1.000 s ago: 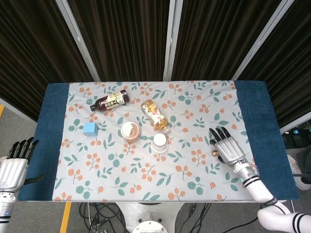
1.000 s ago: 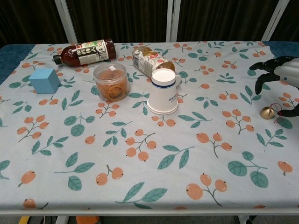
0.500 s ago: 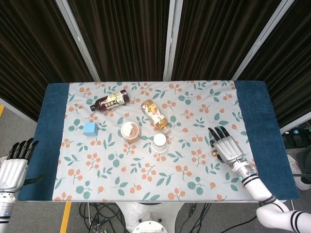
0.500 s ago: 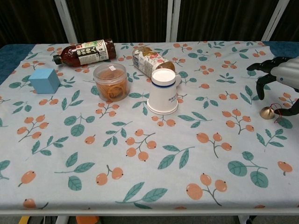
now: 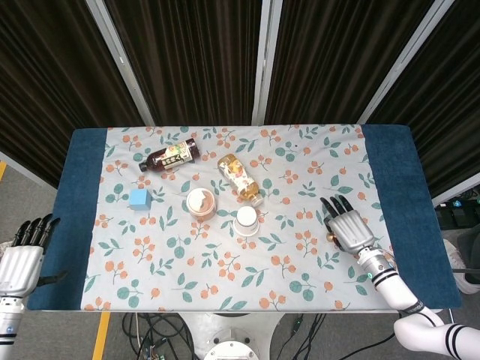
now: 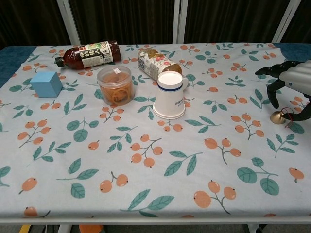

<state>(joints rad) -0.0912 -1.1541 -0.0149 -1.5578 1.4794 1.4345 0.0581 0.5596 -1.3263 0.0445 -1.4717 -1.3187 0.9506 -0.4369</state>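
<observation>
My right hand (image 5: 347, 226) (image 6: 290, 80) hovers over the table's right side with its fingers spread and nothing in them. A small brass bell (image 5: 330, 238) (image 6: 277, 117) sits on the cloth just below and beside its thumb, apart from it. My left hand (image 5: 22, 253) hangs open off the table's left front corner, seen only in the head view. Mid-table stand an upturned white paper cup (image 5: 247, 220) (image 6: 171, 95) and a clear tub of orange rings (image 5: 200, 202) (image 6: 115, 85).
A dark drink bottle (image 5: 170, 155) (image 6: 88, 53) and a tan bottle (image 5: 240, 178) (image 6: 154, 61) lie on their sides at the back. A light blue cube (image 5: 139, 198) (image 6: 46, 83) sits at the left. The floral cloth (image 6: 155, 165) covers the table, with blue edges (image 5: 397, 180).
My right hand has stayed almost in place by the bell. My left hand has sunk a little. The objects have not moved.
</observation>
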